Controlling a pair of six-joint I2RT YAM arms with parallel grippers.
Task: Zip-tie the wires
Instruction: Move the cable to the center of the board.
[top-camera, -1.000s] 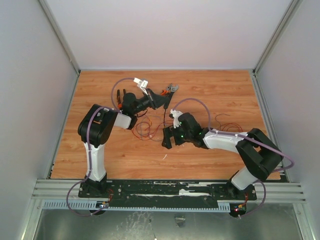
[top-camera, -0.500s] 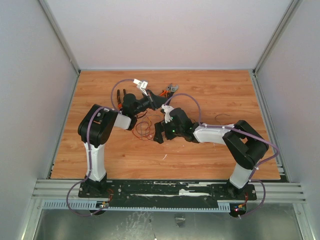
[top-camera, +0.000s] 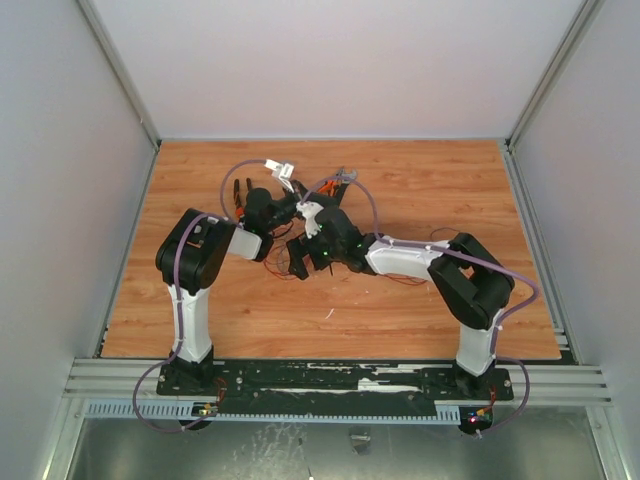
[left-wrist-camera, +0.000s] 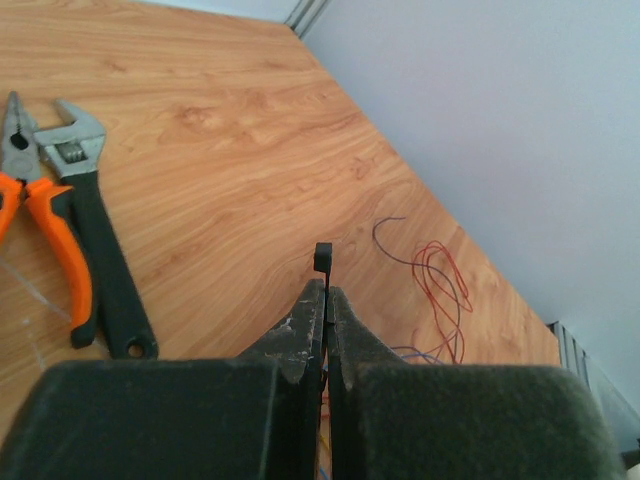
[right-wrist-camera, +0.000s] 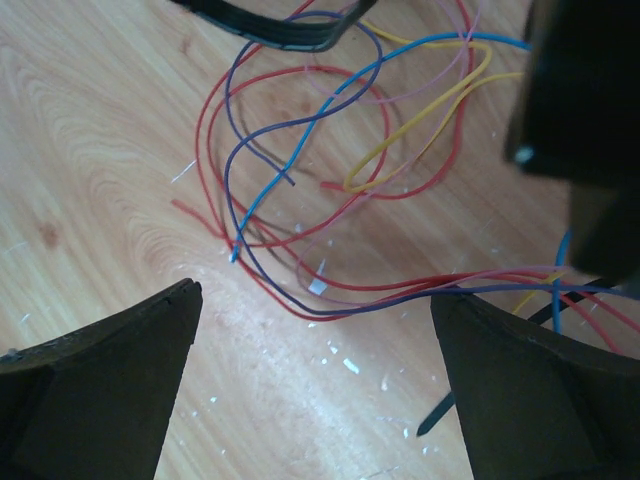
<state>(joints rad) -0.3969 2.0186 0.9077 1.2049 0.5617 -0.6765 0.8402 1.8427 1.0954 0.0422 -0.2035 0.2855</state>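
The wires, thin red, blue, yellow and purple loops, lie on the wooden table right under my right gripper. Its jaws stand wide open with nothing between them. In the top view the right gripper hovers over that tangle and hides most of it. My left gripper is shut on the zip tie, whose square black head pokes out past the fingertips. The tie's pointed tail shows beside my right finger. In the top view the left gripper sits just behind the right one.
Orange-handled pliers and a black adjustable wrench lie at the back of the table, behind and to the right of the left gripper. More loose red and dark wires lie further right. Grey walls enclose the table.
My right arm has swung left across the table, bringing its open gripper close to the left gripper and over the wire tangle. The left arm has stayed put, still holding the zip tie.
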